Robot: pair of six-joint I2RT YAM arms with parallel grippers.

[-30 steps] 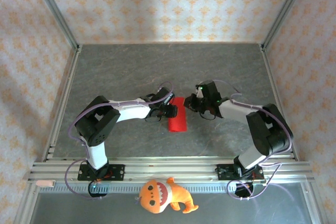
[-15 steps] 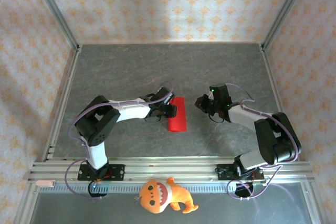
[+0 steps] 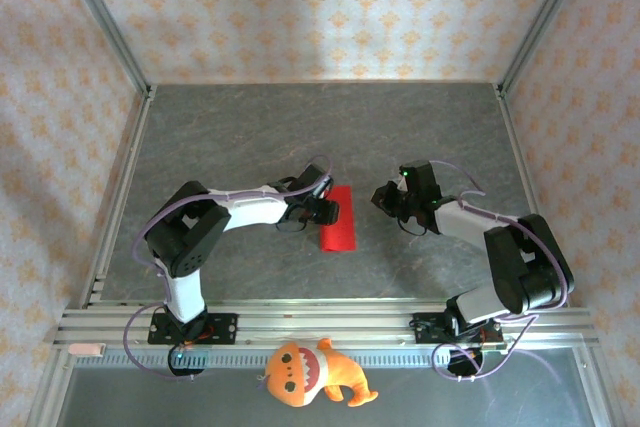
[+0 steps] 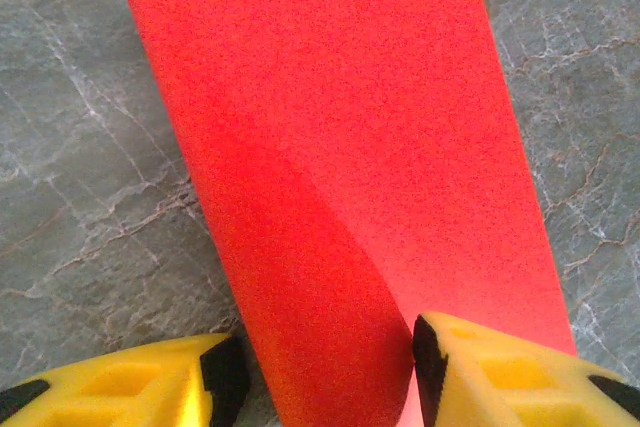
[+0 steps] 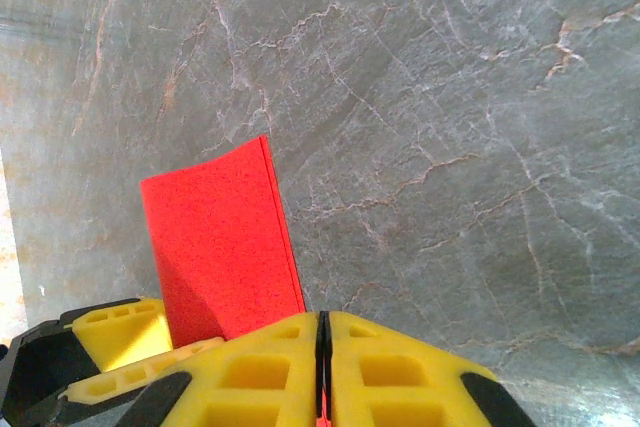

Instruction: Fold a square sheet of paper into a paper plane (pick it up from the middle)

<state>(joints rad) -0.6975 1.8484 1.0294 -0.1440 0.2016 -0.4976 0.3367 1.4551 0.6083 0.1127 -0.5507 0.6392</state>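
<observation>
Right jaws shut, withdrawn to 3 o'clock of red sheet (image 3: pixel 339 219) | left jaws part-open astride it | crease likely unpinned

Your top camera looks steeply down from the six o'clock edge over the whole table (image 3: pixel 250 137). Both wrist cameras sit close above its surface, and all three views share the sheet of paper (image 3: pixel 338 219) at centre.

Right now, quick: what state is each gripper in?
Left gripper: open, with the red sheet lying between its fingers.
Right gripper: shut, holding nothing.
</observation>
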